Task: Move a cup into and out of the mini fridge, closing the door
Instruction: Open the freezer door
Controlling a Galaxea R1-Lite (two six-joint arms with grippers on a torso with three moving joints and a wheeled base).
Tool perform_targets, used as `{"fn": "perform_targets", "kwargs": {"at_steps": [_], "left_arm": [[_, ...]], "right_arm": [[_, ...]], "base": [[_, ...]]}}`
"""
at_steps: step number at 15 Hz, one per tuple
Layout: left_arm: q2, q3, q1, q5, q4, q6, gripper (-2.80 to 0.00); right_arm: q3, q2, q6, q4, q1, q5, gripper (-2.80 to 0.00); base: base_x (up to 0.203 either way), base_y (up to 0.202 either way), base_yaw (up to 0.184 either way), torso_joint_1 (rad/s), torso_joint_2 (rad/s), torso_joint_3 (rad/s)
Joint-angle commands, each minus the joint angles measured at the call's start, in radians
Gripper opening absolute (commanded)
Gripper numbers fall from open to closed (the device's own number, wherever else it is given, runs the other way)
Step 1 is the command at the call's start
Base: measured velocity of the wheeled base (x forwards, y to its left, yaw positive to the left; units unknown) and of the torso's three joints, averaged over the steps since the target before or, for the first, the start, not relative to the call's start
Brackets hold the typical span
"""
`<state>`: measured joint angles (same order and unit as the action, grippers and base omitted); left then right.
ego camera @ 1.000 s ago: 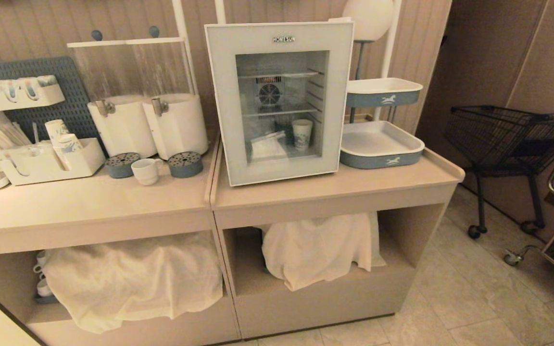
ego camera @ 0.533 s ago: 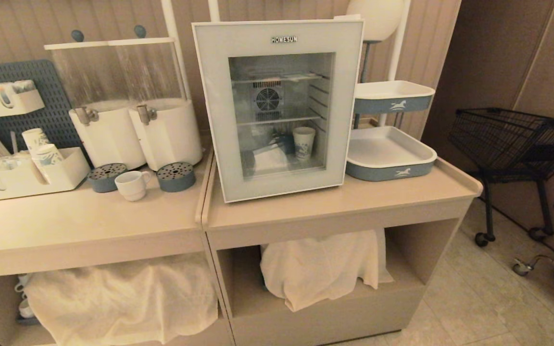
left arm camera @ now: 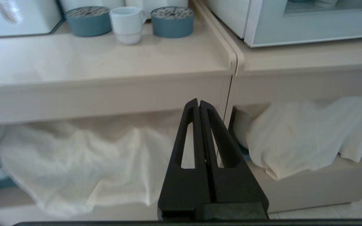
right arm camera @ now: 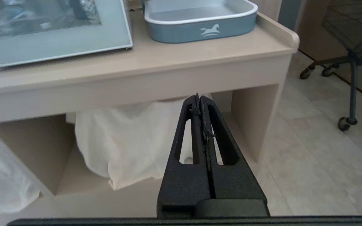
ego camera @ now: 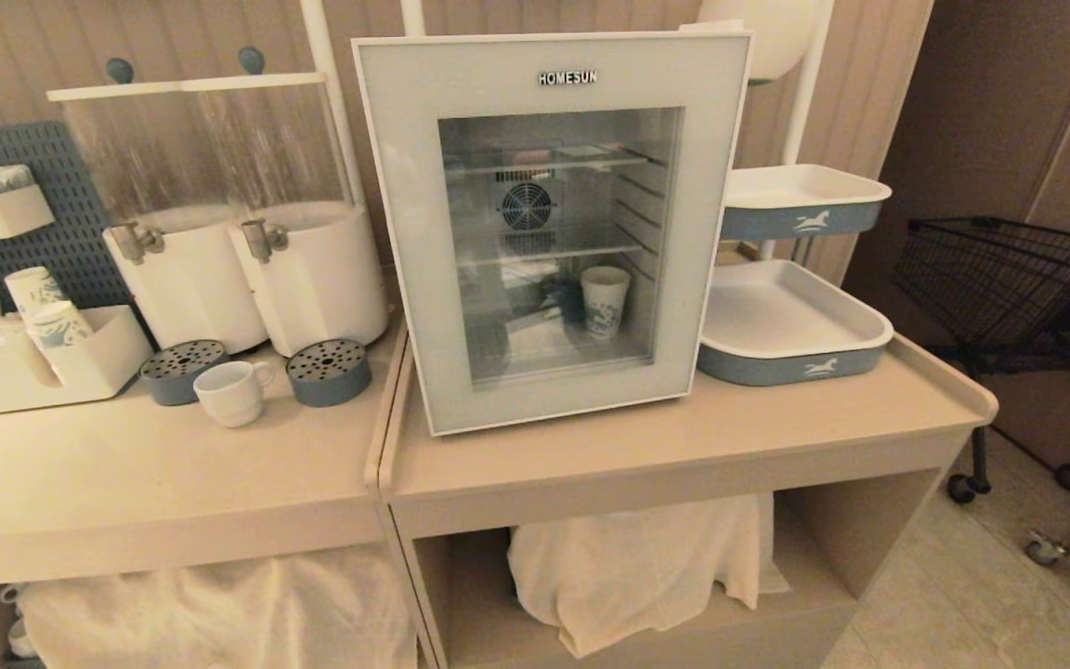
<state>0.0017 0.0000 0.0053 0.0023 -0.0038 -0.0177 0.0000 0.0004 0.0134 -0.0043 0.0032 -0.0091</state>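
While both grippers hang pressed together and empty below the counter edge, you find the cup (left arm camera: 127,23) up and ahead-left of the left gripper (left arm camera: 199,103), nearer it than the right gripper (right arm camera: 199,98); the fridge (ego camera: 405,232) door (ego camera: 711,223) stands closed.

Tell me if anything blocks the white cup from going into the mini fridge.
Yes. The door of the mini fridge is shut, so the cup, on the counter left of it, cannot go in. A round blue-grey drip tray also stands between them.
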Motion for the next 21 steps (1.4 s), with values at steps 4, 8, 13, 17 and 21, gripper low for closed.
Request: {"fn": "perform_targets", "kwargs": {"at_steps": [4,8,13,17,21], "left_arm": [[0.000,0.000,0.001,0.001,-0.001,-0.002,-2.80],[0.000,0.000,-0.001,0.001,-0.001,-0.002,-2.80],[0.000,0.000,0.001,0.001,-0.001,-0.004,-2.80],[0.000,-0.003,0.001,0.004,0.010,0.005,-2.80],[0.012,-0.059,0.001,-0.005,0.066,0.031,-2.80]], "right_arm": [[0.000,0.001,0.000,0.000,0.000,-0.002,-2.80],[0.000,0.001,0.000,0.000,0.000,0.000,-2.80],[0.000,0.001,0.000,0.000,0.000,-0.002,-2.80],[0.000,0.001,0.000,0.000,0.000,-0.001,-2.80],[0.000,0.001,0.000,0.000,0.000,-0.002,-2.80]], "base": [[0.098,0.000,0.002,0.003,0.00,0.002],[0.000,0.000,0.000,0.000,0.00,0.000],[0.000,0.000,0.000,0.000,0.00,0.000],[0.000,0.000,0.000,0.000,0.00,0.000],[0.000,0.000,0.000,0.000,0.00,0.000]]}}
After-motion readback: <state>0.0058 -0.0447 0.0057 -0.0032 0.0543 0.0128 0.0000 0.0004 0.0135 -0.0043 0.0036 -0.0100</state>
